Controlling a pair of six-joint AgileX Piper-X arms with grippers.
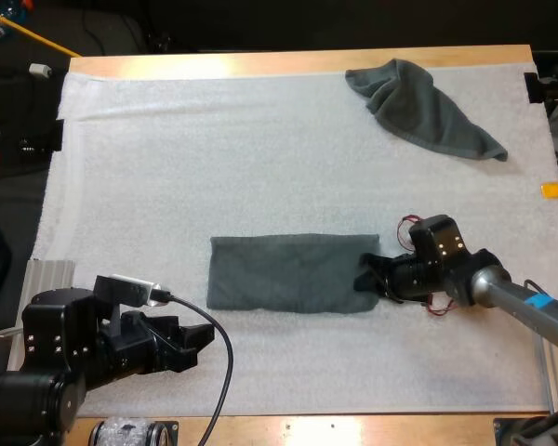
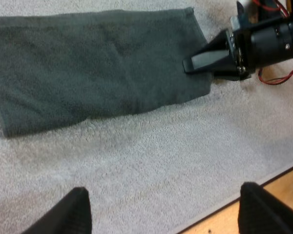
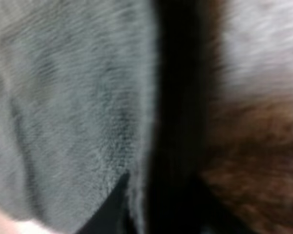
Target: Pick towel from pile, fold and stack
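At the middle of the mat [image 1: 214, 149] the folded towel [image 1: 288, 271] lies flat, our right hand [image 1: 367, 277] gripping its right edge, our left hand [image 1: 200, 336] released and clear of it, and we judge the second fold is on, needing that edge carried leftward.

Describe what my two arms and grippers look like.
The left gripper is black and angular, with two blunt black fingers, on a bulky black arm with rounded joints. The right gripper is black too, on a boxy black wrist joined to a smooth silver-grey tube bearing a blue tape mark.
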